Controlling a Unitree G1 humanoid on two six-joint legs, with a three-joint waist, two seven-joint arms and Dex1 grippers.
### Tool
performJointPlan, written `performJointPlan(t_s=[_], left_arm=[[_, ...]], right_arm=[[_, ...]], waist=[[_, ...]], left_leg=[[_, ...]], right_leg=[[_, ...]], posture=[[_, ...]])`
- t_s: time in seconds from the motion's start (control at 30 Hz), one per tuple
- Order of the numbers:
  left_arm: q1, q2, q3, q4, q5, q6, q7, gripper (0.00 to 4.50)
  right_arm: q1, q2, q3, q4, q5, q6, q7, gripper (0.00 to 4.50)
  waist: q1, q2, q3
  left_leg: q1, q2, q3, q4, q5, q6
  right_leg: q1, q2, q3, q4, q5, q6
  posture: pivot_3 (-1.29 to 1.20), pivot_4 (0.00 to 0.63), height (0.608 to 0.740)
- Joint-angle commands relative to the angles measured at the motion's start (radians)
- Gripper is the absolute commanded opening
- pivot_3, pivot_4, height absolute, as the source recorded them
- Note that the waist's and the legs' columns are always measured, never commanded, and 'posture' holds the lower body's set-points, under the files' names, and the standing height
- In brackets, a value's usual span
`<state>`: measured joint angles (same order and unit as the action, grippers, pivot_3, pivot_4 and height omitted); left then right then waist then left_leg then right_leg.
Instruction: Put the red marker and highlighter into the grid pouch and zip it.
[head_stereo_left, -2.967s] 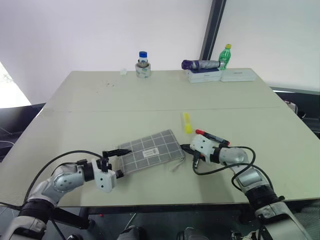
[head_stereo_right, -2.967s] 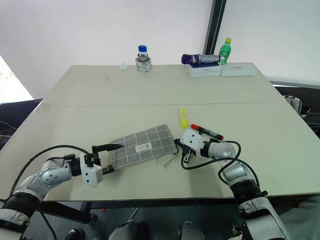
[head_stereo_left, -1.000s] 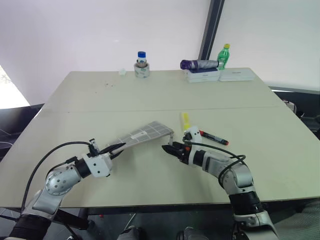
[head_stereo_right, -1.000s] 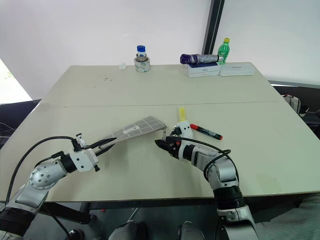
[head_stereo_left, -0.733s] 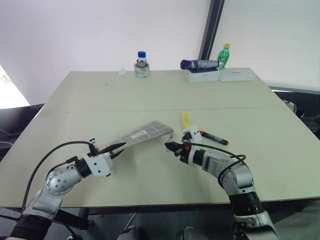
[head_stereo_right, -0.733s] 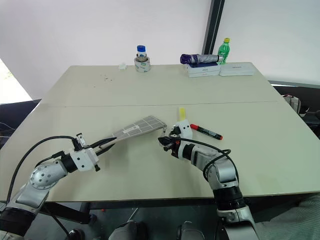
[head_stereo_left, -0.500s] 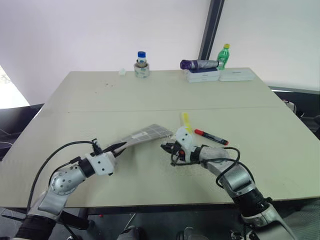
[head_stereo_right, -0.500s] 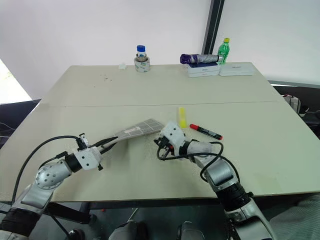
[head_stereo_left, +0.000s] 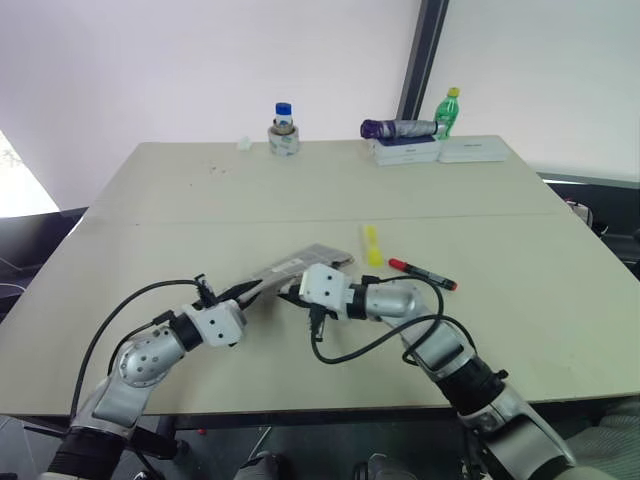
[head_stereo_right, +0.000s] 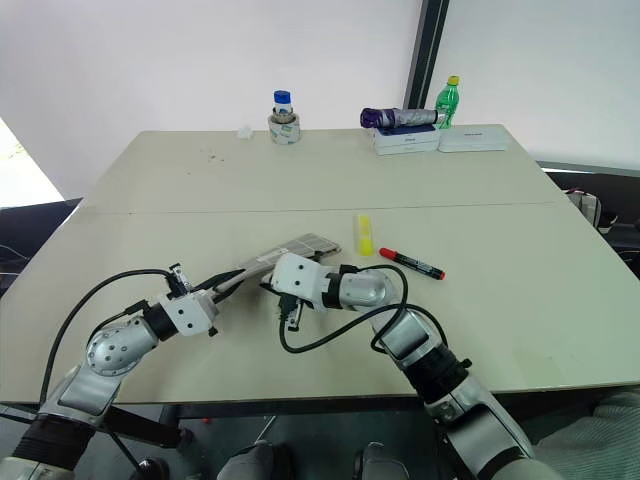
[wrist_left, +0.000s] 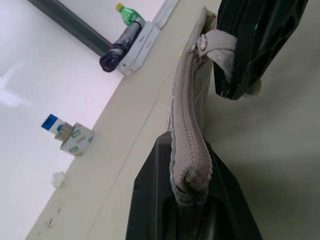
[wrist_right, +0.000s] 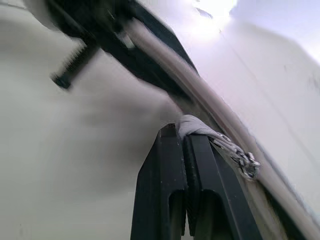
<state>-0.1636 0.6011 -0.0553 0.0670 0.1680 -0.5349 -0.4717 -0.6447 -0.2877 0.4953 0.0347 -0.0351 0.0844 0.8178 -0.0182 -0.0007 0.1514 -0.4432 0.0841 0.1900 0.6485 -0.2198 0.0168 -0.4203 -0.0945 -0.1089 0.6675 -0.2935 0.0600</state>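
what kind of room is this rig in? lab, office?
Likely a plain office or test room: a large beige table against bare white walls, and along its far edge a lidded jar, a folded umbrella lying on white boxes, and a green bottle.

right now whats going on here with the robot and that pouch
The left gripper holds one end of the grid pouch, lifted off the table. The right gripper is shut on the pouch's zipper pull. The red marker and highlighter lie on the table beside it, not yet inside.

The highlighter (head_stereo_left: 372, 245) lies between grid pouch (head_stereo_left: 300, 265) and red marker (head_stereo_left: 422, 274).
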Motion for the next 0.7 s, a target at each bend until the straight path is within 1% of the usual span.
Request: performJointPlan(t_s=[0.03,0.27,0.47,0.5,0.57,0.63,0.7], left_arm=[[-0.014,-0.007,0.006,-0.012,0.019,0.0,0.023,0.0],[-0.016,-0.018,0.004,0.004,0.038,-0.004,0.036,0.0],[-0.006,-0.008,0.024,0.013,0.044,-0.012,0.059,0.0],[-0.004,-0.008,0.027,0.013,0.044,-0.012,0.065,0.0],[-0.005,-0.008,0.03,0.015,0.049,-0.015,0.078,0.0],[-0.008,-0.006,0.03,0.021,0.053,-0.023,0.088,0.0],[-0.012,0.0,0.03,0.028,0.061,-0.032,0.098,0.0]], right_arm=[[-0.03,0.016,0.051,0.014,-0.041,-0.103,0.046,0.05],[-0.081,0.028,0.085,0.099,-0.103,-0.247,0.092,0.05],[-0.071,0.003,0.051,0.141,-0.124,-0.316,0.077,0.05],[-0.064,-0.005,0.042,0.135,-0.092,-0.299,0.108,0.29],[-0.05,-0.021,0.023,0.126,-0.057,-0.301,0.135,0.95],[-0.03,-0.04,0.009,0.115,-0.048,-0.303,0.148,1.87],[-0.006,-0.06,-0.01,0.101,-0.047,-0.295,0.142,2.98]], waist=[[0.001,0.0,0.0],[0.001,0.0,0.0],[0.001,0.0,0.0],[0.001,0.0,0.0],[0.001,0.0,0.0],[0.002,0.0,0.0],[0.003,0.0,0.0]], left_leg=[[0.0,0.0,0.0,0.0,0.0,0.0],[0.0,0.0,0.0,0.001,0.0,-0.001],[0.0,0.0,0.0,0.001,0.001,-0.001],[0.0,0.0,0.0,0.001,0.001,-0.001],[0.0,0.0,0.0,0.001,0.001,-0.001],[0.0,0.0,0.0,0.001,0.001,-0.001],[0.0,0.0,0.0,0.001,0.001,-0.001]], right_leg=[[0.0,0.0,0.0,0.0,0.0,0.0],[0.0,0.0,0.0,0.0,0.0,0.0],[0.0,0.0,0.0,0.0,0.0,0.0],[0.0,0.0,0.0,0.0,0.0,0.0],[0.0,0.0,0.0,0.0,0.0,0.0],[0.0,0.0,0.0,0.0,0.0,0.0],[0.001,0.0,0.0,0.0,0.0,0.0]], posture=[[0.0,0.15,0.74],[0.0,0.15,0.74],[0.0,0.15,0.74],[0.0,0.15,0.74],[0.0,0.15,0.74],[0.0,0.15,0.74],[0.0,0.15,0.74]])
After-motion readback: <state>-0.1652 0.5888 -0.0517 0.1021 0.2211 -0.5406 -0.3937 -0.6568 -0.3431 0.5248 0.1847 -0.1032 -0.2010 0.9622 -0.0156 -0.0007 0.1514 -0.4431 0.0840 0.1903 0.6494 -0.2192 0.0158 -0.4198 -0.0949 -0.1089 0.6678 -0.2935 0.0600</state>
